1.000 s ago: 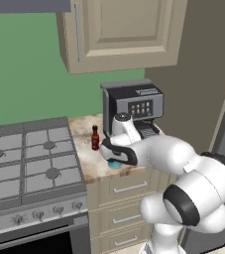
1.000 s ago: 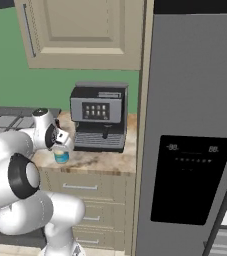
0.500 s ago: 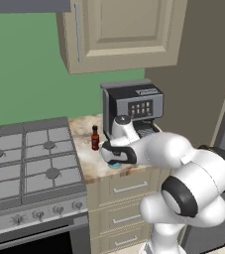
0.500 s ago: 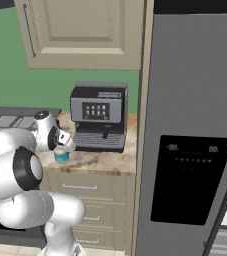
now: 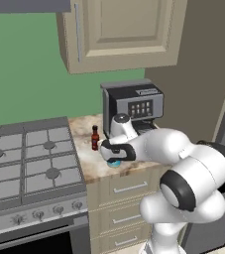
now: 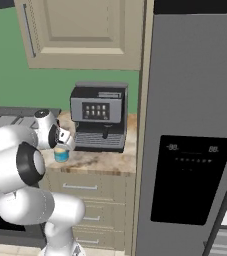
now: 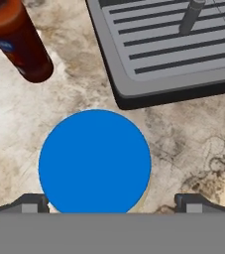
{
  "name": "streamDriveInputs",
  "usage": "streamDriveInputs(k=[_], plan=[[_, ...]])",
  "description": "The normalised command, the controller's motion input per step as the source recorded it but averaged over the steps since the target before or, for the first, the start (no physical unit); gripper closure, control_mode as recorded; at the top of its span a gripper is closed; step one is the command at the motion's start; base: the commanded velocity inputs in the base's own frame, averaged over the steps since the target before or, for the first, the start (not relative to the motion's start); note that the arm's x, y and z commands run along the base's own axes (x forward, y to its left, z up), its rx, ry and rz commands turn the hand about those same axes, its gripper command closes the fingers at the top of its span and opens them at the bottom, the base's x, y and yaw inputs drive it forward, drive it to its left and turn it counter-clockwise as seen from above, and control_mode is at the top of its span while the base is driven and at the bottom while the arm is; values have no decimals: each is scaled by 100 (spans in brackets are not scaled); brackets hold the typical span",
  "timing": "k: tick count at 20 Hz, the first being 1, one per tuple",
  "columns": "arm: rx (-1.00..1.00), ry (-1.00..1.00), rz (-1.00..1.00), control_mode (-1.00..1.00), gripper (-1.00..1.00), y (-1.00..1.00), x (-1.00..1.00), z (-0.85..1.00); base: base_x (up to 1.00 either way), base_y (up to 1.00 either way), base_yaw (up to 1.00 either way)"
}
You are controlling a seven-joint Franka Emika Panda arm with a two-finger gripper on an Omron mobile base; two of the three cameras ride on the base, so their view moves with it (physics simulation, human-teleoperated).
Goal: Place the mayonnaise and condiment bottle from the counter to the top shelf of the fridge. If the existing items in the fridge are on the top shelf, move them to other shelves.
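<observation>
Counter (image 7: pixel 193 134): open hand (image 7: pixel 111 202) sits over the mayonnaise jar (image 7: pixel 94 161); drop straight, centre the lid, avoid bottle (image 7: pixel 20 44).

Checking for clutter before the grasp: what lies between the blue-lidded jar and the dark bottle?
Bare counter separates the mayonnaise jar and condiment bottle, seen in the hand view.

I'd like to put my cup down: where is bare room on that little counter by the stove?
Bare marble counter lies beside the blue-lidded jar, below the coffee machine's drip tray. It's crowded toward the stove, where the dark condiment bottle stands near the jar under the open gripper.
</observation>
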Motion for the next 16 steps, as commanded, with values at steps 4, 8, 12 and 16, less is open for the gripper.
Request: streamDriveInputs(k=[4, 8, 12, 16], plan=[[0, -3, 0, -100, -100, 4, 2, -2, 0, 0, 0], [0, -3, 0, -100, -100, 6, 0, 1, 0, 0, 0], [0, 0, 0, -100, -100, 0, 0, 2, 0, 0, 0], [0, 0, 0, -100, -100, 0, 2, 0, 0, 0, 0]])
